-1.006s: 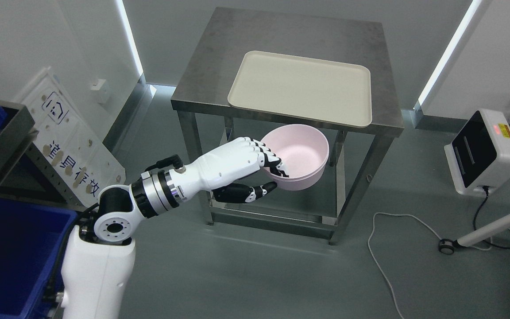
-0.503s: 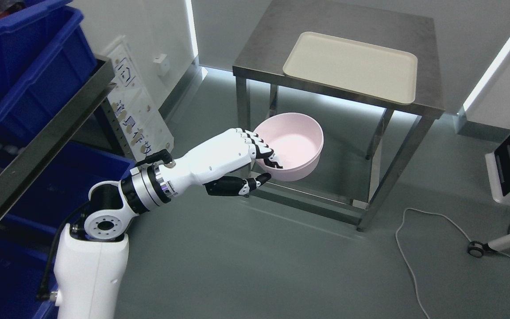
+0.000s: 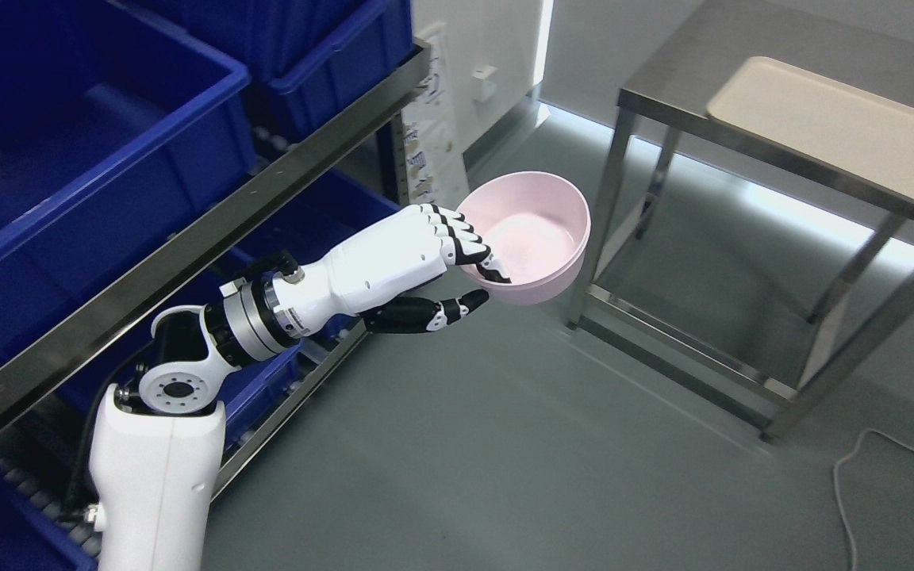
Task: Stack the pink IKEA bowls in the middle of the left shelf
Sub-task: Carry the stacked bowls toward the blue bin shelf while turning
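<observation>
the left hand (image 3: 425, 266) reaches in from the lower left on a white arm with a silver and black wrist ring. it holds a pink bowl (image 3: 532, 238) by the near left part of the rim. the four fingers (image 3: 469, 246) are pressed together and hooked over the rim into the bowl, their black tips lying against the inner wall. the thumb (image 3: 445, 309) extends below the bowl, close to its outer wall; contact there cannot be confirmed. the bowl is upright, tilted slightly, and empty. it is held in the air above the grey floor (image 3: 505, 444), between the shelf unit and the metal table, touching neither.

the shelf unit (image 3: 211, 230) stands at the left, with a steel rail running diagonally across the view. blue bins (image 3: 68, 159) sit on the level above the rail, and further blue bins show on the level below it, partly behind the arm. no pink bowl is seen on the shelf in this view.

the metal table (image 3: 663, 111) stands at the upper right, well apart from the bowl. a cream tray (image 3: 838, 131) lies flat on its top. a white panel with markings (image 3: 429, 151) leans against the wall behind the shelf. a white cable (image 3: 846, 492) lies on the floor at the lower right corner.
</observation>
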Robot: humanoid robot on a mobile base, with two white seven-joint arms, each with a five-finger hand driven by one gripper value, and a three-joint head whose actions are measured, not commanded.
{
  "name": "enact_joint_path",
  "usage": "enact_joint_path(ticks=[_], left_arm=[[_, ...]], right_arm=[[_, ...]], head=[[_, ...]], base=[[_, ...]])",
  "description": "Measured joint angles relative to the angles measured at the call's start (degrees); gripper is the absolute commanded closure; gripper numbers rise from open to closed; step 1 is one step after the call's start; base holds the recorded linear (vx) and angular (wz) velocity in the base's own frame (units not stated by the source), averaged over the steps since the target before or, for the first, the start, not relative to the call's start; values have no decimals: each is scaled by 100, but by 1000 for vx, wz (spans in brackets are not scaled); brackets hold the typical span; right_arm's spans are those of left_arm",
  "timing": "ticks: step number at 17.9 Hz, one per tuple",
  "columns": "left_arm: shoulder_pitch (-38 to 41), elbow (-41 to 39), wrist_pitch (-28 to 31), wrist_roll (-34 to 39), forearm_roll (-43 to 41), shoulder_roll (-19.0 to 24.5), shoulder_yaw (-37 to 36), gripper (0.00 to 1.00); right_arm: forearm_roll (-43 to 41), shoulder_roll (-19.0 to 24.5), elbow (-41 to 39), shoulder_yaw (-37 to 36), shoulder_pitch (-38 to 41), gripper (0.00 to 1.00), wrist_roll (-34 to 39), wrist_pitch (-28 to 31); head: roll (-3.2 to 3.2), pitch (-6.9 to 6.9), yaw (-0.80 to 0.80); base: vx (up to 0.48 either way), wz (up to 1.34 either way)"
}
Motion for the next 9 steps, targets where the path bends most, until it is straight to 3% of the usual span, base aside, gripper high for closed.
enact_joint_path(ticks=[9], left_arm=[[-49, 1, -14, -11, 134, 0, -3, 96]], right_arm=[[0, 0, 0, 0, -1, 0, 0, 25]], head=[[0, 0, 0]], base=[[-152, 1003]])
